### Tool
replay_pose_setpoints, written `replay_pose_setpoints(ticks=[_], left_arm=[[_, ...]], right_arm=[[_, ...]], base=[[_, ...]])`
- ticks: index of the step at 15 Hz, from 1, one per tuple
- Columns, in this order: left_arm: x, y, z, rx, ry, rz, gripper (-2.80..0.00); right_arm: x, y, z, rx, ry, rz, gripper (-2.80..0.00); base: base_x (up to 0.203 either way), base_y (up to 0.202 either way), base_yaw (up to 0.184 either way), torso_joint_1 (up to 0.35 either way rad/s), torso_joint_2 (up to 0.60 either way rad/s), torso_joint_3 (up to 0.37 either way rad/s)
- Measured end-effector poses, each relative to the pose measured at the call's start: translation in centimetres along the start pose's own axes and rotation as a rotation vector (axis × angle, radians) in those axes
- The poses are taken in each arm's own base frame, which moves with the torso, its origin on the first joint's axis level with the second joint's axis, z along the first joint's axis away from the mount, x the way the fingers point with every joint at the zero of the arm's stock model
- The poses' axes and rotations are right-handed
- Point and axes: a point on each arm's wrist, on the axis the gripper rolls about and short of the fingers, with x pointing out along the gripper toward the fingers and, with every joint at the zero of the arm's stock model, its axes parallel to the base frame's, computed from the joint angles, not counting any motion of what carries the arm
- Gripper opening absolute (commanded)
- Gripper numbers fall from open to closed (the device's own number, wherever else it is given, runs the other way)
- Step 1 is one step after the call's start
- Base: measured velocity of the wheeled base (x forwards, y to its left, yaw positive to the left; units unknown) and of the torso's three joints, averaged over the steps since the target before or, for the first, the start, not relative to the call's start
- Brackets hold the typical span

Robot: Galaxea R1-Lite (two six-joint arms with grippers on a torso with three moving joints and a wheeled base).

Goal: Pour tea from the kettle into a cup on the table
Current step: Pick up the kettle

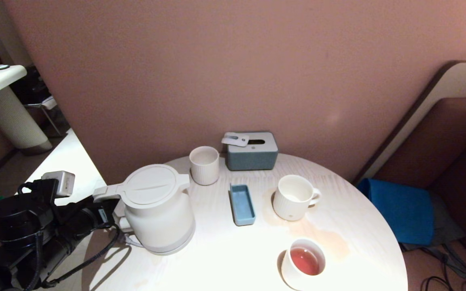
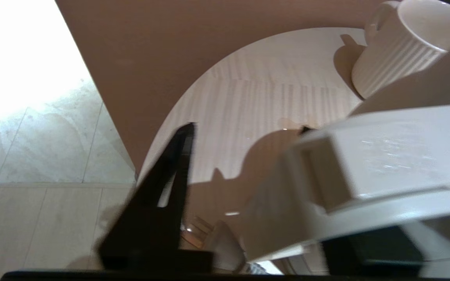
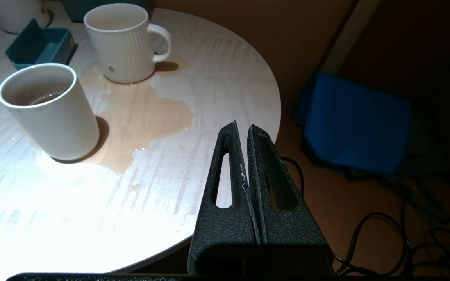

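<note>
The white kettle (image 1: 158, 212) stands upright on the left of the pale round table (image 1: 225, 258), with its loop handle (image 1: 107, 193) pointing off the table's left edge. My left gripper (image 2: 247, 128) straddles that handle (image 2: 326, 183). It is open, and a gap shows between one black finger (image 2: 170, 175) and the handle. The ribbed cup (image 1: 293, 198) with an ear handle stands right of centre and looks empty. Reddish tea (image 1: 305, 260) fills a plainer white cup at the front right. My right gripper (image 3: 242, 127) hangs shut off the table's right edge.
A ribbed mug (image 1: 204, 165) and a grey tissue box (image 1: 252, 155) stand at the back by the wall. A small blue tray (image 1: 242, 204) lies between kettle and cup. A puddle of spilled tea (image 3: 143, 113) spreads between the two cups. A blue cushion (image 1: 403, 210) lies right of the table.
</note>
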Motion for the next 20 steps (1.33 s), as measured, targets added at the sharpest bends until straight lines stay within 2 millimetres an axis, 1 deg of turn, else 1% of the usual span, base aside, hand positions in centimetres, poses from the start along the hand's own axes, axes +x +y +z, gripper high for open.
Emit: replay_pose_setpoints(ticks=[6,11,16,20], left_arm=[[0.1,0.2,-0.1,0.0,0.002,0.011,-2.8],[0.7,0.1,0.2,0.003,-0.011,0.005,-2.8],[1.5,-0.4,1.1,0.005,-0.058,-0.017,-2.8],[1.2,-0.6,1.9,0.0,-0.096,-0.023,-2.8]], right_arm=[[0.0,0.0,0.0,0.0,0.0,-0.001,-2.8],[0.0,0.0,0.0,0.0,0.0,0.0,-2.8],[0.0,0.0,0.0,0.0,0.0,0.0,-2.8],[0.0,0.0,0.0,0.0,0.0,0.0,-2.8]], base=[[0.0,0.0,0.0,0.0,0.0,0.0],[0.0,0.0,0.0,0.0,0.0,0.0],[0.0,0.0,0.0,0.0,0.0,0.0],[0.0,0.0,0.0,0.0,0.0,0.0]])
